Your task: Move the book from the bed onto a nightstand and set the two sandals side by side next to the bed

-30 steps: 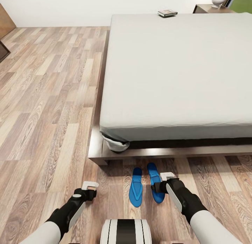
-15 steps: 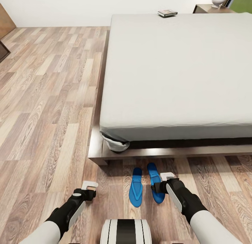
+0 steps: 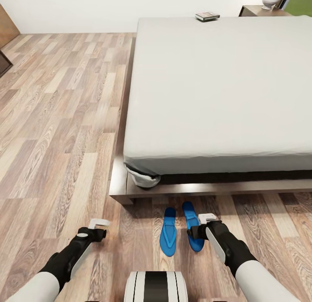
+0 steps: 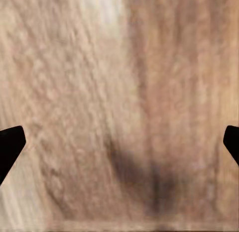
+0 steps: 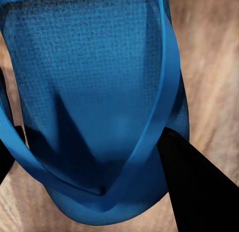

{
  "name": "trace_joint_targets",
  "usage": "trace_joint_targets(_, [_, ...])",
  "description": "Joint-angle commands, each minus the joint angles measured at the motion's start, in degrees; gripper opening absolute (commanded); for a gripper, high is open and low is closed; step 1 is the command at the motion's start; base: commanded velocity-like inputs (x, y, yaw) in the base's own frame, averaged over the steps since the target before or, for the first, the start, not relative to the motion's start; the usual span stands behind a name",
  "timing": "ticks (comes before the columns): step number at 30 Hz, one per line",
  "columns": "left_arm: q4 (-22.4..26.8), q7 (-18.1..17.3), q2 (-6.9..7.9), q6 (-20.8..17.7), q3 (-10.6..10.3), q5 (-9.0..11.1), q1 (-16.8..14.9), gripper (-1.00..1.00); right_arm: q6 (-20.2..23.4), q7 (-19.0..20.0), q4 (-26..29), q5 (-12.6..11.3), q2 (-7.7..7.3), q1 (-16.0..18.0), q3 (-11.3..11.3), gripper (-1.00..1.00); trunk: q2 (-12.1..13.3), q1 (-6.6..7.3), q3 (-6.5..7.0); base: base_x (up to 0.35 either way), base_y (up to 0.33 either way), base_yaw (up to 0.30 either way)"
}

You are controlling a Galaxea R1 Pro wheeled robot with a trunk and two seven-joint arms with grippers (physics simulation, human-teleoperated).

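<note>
The right gripper (image 3: 198,231) clamped the right sandal (image 3: 191,226), at its toe end (strap visible); the left gripper (image 3: 96,229) hung open over floor (image 3: 65,120).

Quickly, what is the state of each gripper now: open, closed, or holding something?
Left gripper: open, over bare floor, holding nothing.
Right gripper: at the right sandal, fingers around its strap; whether it is clamped cannot be told.

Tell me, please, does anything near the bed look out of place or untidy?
Yes: at the near left corner of the bed, a bunched fold of sheet hangs untucked over the frame. The two sandals lie neatly side by side on the floor.
</note>
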State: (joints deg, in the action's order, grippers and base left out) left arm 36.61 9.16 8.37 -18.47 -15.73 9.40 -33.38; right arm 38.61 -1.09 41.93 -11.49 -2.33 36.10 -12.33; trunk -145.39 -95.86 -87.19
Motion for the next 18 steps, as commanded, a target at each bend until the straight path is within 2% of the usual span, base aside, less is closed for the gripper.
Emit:
trace_joint_targets(1, [0.3,0.6,1.43,-1.5,0.2,0.6,0.0,1.00,0.2,-0.2,0.1,-0.4,-0.09,0.0,-0.2,-1.00,0.0,0.01,-0.04,0.000,0.000,0.000])
trace_joint_targets(4, [0.9,0.6,4.43,-4.2,1.7,0.7,0.0,1.00,0.2,-0.2,0.1,-0.4,-0.11,0.0,-0.2,-1.00,0.0,0.01,-0.04,0.000,0.000,0.000])
trace_joint_targets(6, [3.6,0.6,8.70,-6.9,3.2,0.6,0.0,1.00,0.2,-0.2,0.1,-0.4,-0.12,0.0,-0.2,-1.00,0.0,0.01,-0.04,0.000,0.000,0.000])
trace_joint_targets(8, [5.7,0.6,10.65,-8.3,3.7,0.5,0.0,1.00,0.2,-0.2,0.1,-0.4,-0.09,0.0,-0.2,-1.00,0.0,0.01,-0.04,0.000,0.000,0.000])
trace_joint_targets(9, [7.5,0.6,12.55,-9.5,4.3,0.5,0.0,1.00,0.2,-0.2,0.1,-0.4,-0.08,0.0,-0.2,-1.00,0.0,0.01,-0.04,0.000,0.000,0.000])
trace_joint_targets(13, [9.8,0.4,15.29,-10.9,6.7,0.6,0.0,1.00,0.2,-0.2,0.1,-0.4,-0.06,0.0,-0.2,-1.00,0.0,-0.04,-0.48,0.000,0.000,0.000])
trace_joint_targets(14, [10.5,0.2,16.03,-11.3,8.5,0.5,0.0,1.00,0.3,-0.2,0.1,-0.4,-0.05,0.0,-0.2,-1.00,-0.1,-0.07,-0.70,0.000,0.000,0.000])
trace_joint_targets(15, [11.2,0.1,16.53,-11.8,10.3,0.5,0.0,1.00,0.2,-0.2,0.1,-0.4,-0.05,0.0,-0.2,-1.00,-0.1,-0.09,-0.92,0.000,0.000,0.000])
trace_joint_targets(18, [12.9,0.0,17.08,-13.3,12.5,0.4,0.1,1.00,0.2,-0.2,0.1,-0.4,-0.05,0.0,-0.2,-1.00,-0.1,-0.12,-1.14,0.000,0.000,0.000])
